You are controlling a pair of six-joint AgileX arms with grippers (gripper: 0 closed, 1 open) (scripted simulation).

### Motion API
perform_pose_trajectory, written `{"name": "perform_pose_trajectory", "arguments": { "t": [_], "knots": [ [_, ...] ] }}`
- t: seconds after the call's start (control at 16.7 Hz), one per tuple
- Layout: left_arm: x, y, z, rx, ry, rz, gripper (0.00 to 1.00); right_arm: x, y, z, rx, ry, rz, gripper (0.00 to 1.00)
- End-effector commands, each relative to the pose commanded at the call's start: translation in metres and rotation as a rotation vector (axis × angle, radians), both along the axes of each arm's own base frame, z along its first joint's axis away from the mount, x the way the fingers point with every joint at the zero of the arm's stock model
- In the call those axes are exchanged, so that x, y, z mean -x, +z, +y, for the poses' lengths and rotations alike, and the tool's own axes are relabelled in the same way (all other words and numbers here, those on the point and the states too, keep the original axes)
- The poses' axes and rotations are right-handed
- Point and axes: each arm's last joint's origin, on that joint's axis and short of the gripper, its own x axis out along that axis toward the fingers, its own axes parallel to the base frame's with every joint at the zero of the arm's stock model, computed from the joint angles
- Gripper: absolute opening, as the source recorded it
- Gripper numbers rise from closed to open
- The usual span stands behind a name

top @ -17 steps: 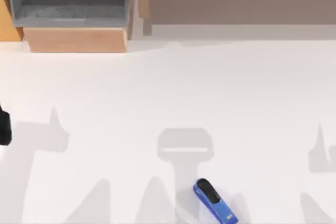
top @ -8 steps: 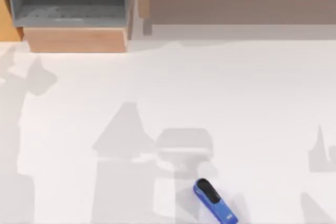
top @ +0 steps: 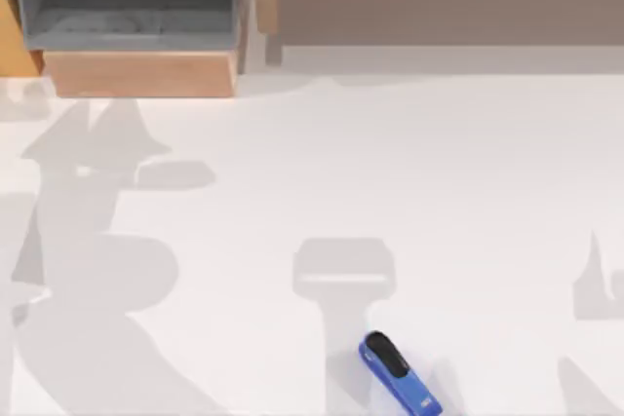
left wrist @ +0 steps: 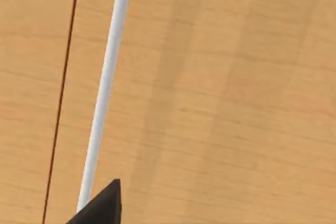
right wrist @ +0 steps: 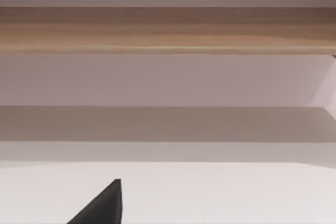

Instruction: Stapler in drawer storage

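The small blue stapler with a black rounded top (top: 398, 373) lies on the white table (top: 409, 172), well apart from the grey-walled drawer with a light tan wooden front (top: 141, 73), nearer our right side than the drawer is. The stapler's near tip is cut off at the frame edge. We cannot tell how our jaws stand: one dark fingertip of the left gripper (left wrist: 100, 207) shows before a tan wooden face with a white rod (left wrist: 107, 77), one of the right gripper (right wrist: 100, 207) before a long wooden unit (right wrist: 168, 30).

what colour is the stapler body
Blue, with a black top piece; the stapler shows best in the top view.
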Motion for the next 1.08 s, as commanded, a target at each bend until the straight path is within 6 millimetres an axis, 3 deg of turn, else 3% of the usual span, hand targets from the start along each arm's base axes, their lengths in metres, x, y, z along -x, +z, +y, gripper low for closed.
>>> {"name": "perform_pose_trajectory", "arguments": {
  "t": [0.24,0.42,0.84,1.08],
  "knots": [
    [-0.023,-0.051,0.030,-0.162,0.005,0.002,1.00,0.000,0.000,0.000,0.000,0.000,0.000,1.00],
    [-0.029,-0.074,0.042,-0.225,0.008,0.004,1.00,0.000,0.000,0.000,0.000,0.000,0.000,1.00],
    [-0.031,-0.077,0.042,-0.231,0.006,0.006,1.00,0.000,0.000,0.000,0.000,0.000,0.000,1.00],
    [-0.046,-0.077,0.044,-0.234,0.009,0.004,1.00,0.000,0.000,0.000,0.000,0.000,0.000,1.00]
  ]
}}
